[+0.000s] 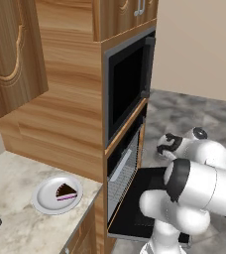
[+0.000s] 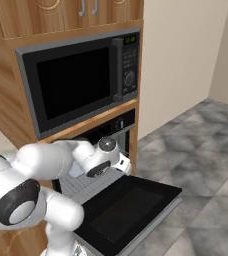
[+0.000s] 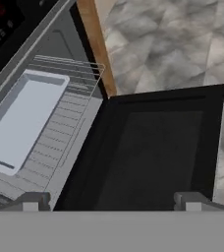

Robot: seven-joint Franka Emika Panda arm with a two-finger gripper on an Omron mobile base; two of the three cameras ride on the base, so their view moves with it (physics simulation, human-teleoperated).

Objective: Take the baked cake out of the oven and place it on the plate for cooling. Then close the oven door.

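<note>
The baked cake [image 1: 65,191], a small dark brown wedge with a pink layer, lies on the round pale plate [image 1: 43,199] on the counter to the left of the oven [image 1: 126,166]. The oven door [image 3: 158,147] hangs fully down, its black glass lying flat [image 2: 128,210]. My gripper [image 3: 111,202] is open and empty. It hovers above the hinge side of the door, just in front of the oven's mouth [image 2: 125,167]. Both fingertips [image 3: 35,201] stand wide apart.
A flat grey tray [image 3: 25,118] rests on the wire rack [image 3: 70,123] pulled partly out of the oven. A large black microwave [image 2: 76,80] sits above. The marble counter [image 1: 11,223] stretches left, and grey tiled floor [image 2: 201,150] lies to the right.
</note>
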